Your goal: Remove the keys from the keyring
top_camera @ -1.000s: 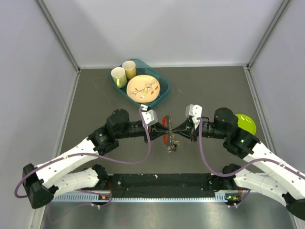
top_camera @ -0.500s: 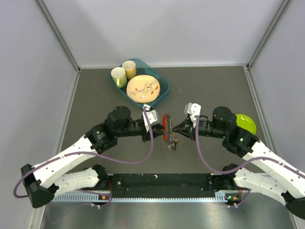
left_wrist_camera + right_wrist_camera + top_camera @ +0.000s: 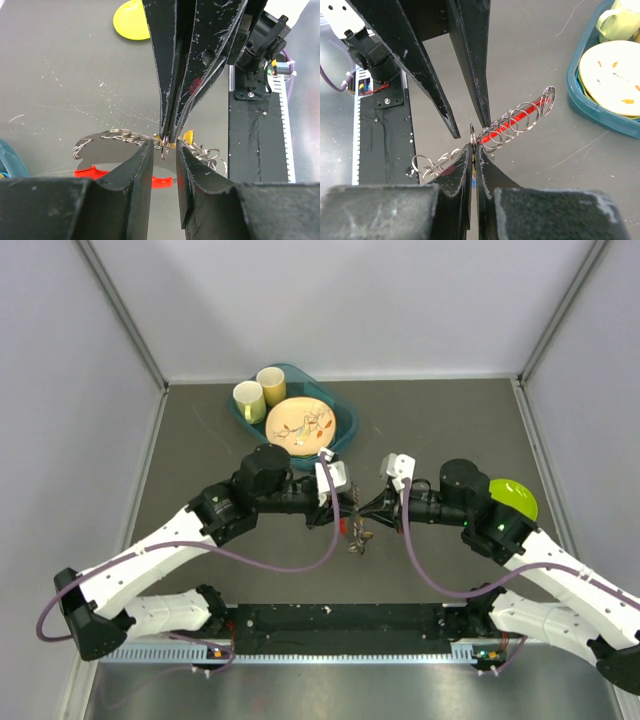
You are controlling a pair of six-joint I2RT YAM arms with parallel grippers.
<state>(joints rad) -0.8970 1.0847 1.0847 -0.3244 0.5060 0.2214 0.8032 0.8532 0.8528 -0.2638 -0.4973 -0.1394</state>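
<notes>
left hand (image 3: pixel 346 510) advanced; keyring (image 3: pixel 514 123) seemingly pinched

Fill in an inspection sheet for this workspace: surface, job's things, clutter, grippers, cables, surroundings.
Surface: dark grey table, scuffed and scratched.
Job's things: keyring with a red clip, between the two grippers; keys hang on its rings, one yellow head showing.
Clutter: teal tray holding two cups and a patterned plate; green plate partly hidden behind the right arm.
Grippers: right gripper, jaws shut on the keyring; left gripper, jaws apart, straddling the rings.
Cables: a purple cable loops from each arm.
Surroundings: plain grey walls; black rail at the near edge.
</notes>
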